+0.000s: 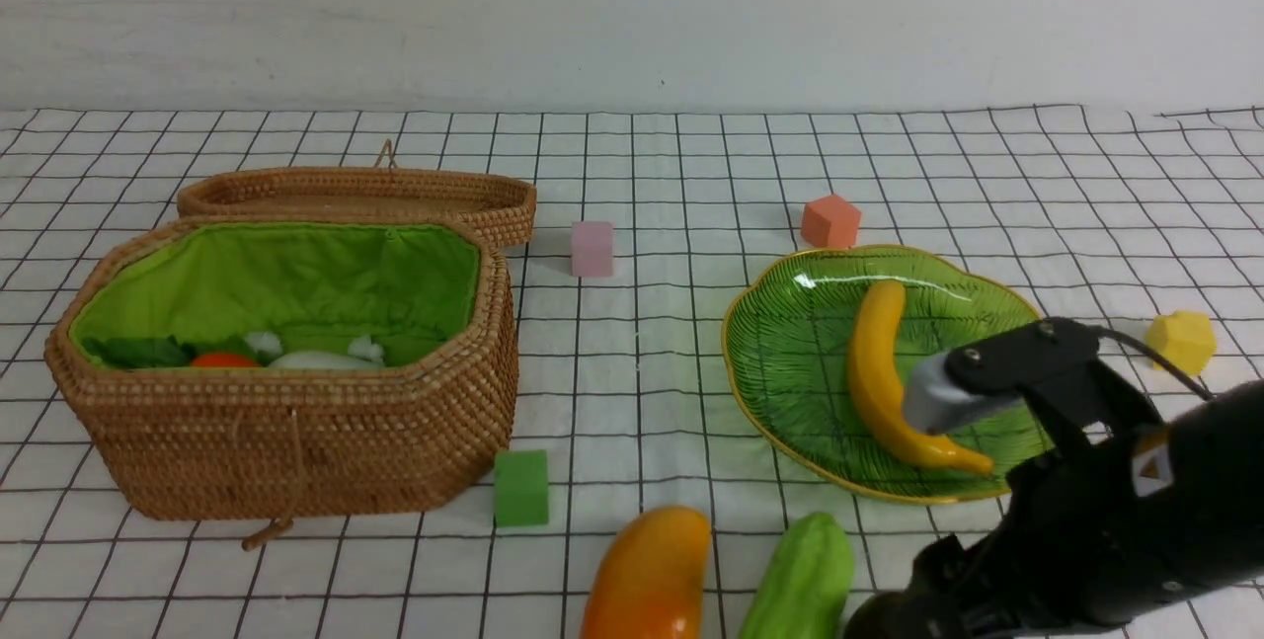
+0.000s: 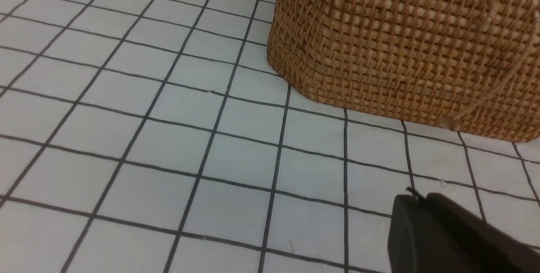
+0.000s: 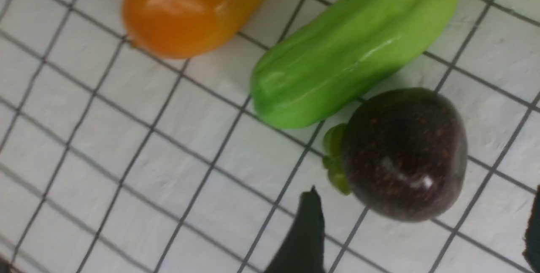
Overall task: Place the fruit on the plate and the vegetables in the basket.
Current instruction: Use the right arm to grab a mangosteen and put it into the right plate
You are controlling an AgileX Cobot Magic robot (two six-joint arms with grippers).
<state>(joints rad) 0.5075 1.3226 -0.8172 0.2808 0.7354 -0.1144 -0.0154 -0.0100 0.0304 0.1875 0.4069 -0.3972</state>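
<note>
White black-gridded cloth (image 1: 632, 372) forms the ground; on it the small round dark purple-brown fruit (image 3: 403, 155) lies between the wide-spread, empty fingers (image 3: 310, 231) of the right gripper (image 3: 424, 226), just beside the ridged light-green gourd (image 3: 354, 45). The long yellow banana (image 1: 884, 377) rests on the green glass plate (image 1: 790, 343); the left gripper (image 2: 426, 226) is closed.

A banana (image 1: 884, 377) lies on the green plate (image 1: 790, 343). The mango (image 1: 649, 575) and green gourd (image 1: 802, 580) lie side by side on the desk (image 1: 632, 372), with the dark round fruit (image 3: 405, 152) just beside the gourd. The radish (image 1: 316, 359) and carrot (image 1: 224, 359) sit in the basket (image 1: 296, 441).
</note>
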